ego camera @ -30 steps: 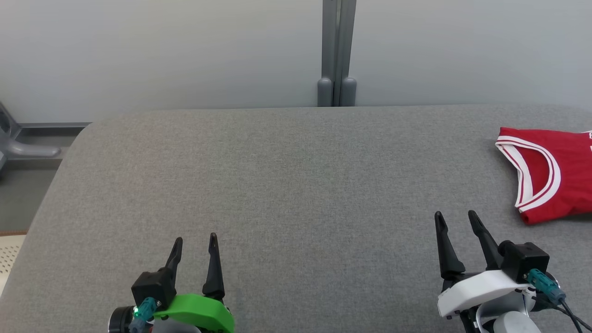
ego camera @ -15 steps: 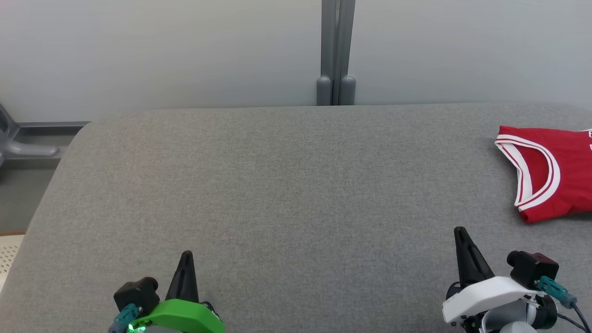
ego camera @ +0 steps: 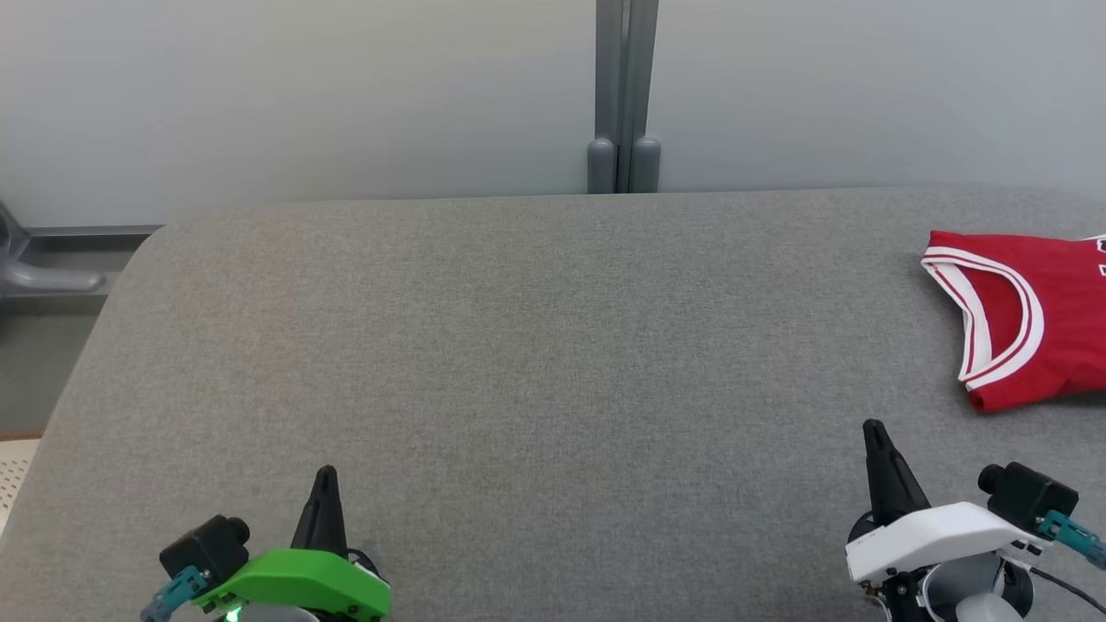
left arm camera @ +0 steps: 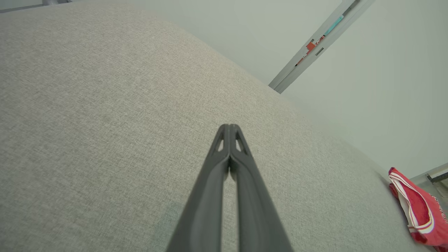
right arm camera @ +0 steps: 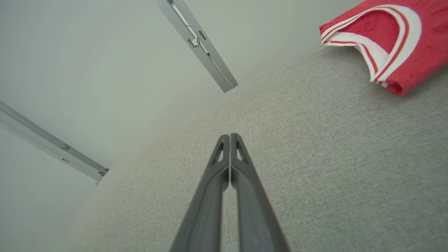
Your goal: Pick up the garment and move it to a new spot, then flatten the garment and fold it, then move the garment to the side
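Fingers on left gripper [ego camera: 326,477] and right gripper [ego camera: 874,430] pinched fully shut, holding nothing. Garment [ego camera: 1041,320] lies at right edge of grey padded surface [ego camera: 518,345], apparently folded. Fits parked-after-folding or awaiting pickup; next move undecidable.

Folded red garment [ego camera: 1071,345], white-and-red striped trim, flat at far right

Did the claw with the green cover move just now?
Yes. The left claw has pulled back and a little leftward, away from the grey post behind the grey table, and it has shut.
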### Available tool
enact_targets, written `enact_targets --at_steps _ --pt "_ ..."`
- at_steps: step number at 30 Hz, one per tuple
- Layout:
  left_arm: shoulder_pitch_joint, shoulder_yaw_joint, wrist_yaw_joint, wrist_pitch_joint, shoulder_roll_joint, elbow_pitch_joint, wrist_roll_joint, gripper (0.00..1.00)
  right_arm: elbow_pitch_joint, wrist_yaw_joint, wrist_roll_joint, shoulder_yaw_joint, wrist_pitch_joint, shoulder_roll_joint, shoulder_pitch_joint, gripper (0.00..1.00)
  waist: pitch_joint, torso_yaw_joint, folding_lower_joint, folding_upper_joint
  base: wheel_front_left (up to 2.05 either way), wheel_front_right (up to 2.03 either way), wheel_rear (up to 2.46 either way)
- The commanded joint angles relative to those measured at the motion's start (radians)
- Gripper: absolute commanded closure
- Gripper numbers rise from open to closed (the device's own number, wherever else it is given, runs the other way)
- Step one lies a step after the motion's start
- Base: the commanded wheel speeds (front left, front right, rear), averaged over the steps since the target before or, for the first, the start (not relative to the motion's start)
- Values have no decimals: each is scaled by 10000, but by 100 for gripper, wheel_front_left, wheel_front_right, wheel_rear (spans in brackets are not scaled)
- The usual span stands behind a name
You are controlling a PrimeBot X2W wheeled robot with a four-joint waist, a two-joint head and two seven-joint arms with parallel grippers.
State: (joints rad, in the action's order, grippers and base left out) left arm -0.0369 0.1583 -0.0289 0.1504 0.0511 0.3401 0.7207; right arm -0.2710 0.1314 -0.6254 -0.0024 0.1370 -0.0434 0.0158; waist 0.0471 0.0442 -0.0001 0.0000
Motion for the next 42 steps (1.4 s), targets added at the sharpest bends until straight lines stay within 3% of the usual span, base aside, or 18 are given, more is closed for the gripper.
enact_targets --at_steps 1,42 --pt "-339 -151 96 -87 -1 -186 365 100 170 -3 -392 -71 -87 -34 323 100 -8 -7 1 0 0 0 0" --pt "-592 -1506 890 -1420 -2 -606 4784 100 243 -6 -5299 -626 -1357 -64 679 100 -208 -183 1 0 0 0 0"
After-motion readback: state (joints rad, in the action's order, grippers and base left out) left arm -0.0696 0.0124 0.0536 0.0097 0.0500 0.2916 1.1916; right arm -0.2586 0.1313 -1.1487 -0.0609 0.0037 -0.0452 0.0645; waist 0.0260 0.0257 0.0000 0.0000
